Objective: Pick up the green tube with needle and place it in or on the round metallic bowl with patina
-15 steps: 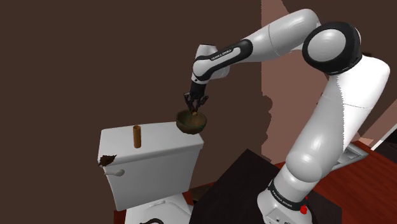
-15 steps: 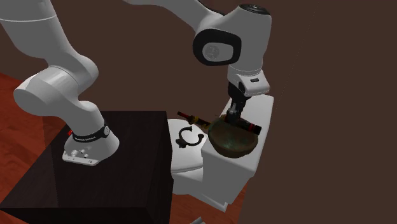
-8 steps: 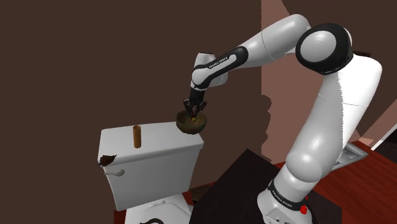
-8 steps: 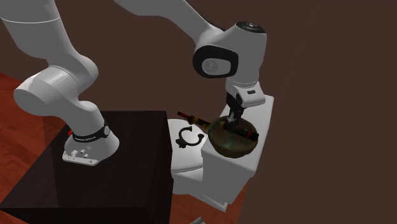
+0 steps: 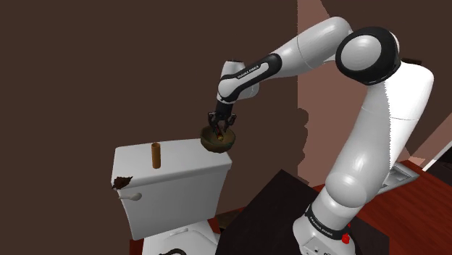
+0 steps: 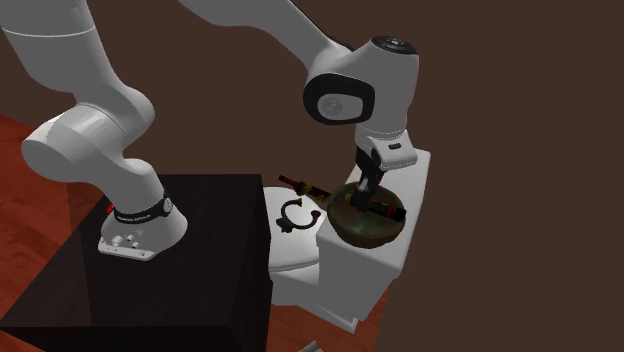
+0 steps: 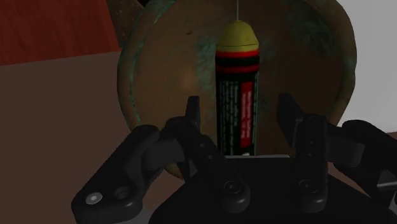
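While the tube [image 7: 238, 89] lies in the bowl [image 7: 159, 70], the end effector [image 7: 238, 102] hovers unclenched — fingers [image 7: 193, 118] spread clear of it.

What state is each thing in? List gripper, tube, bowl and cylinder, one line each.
All-black two-finger gripper: open over the bowl, holding nothing.
Black tube with red bands, yellow-green tip and needle: lying in the bowl, between the fingers, untouched.
Round brownish metal bowl with green patina: upright on the white toilet tank lid, holding the tube.
Brown cylinder: upright on the tank lid, apart from the bowl.
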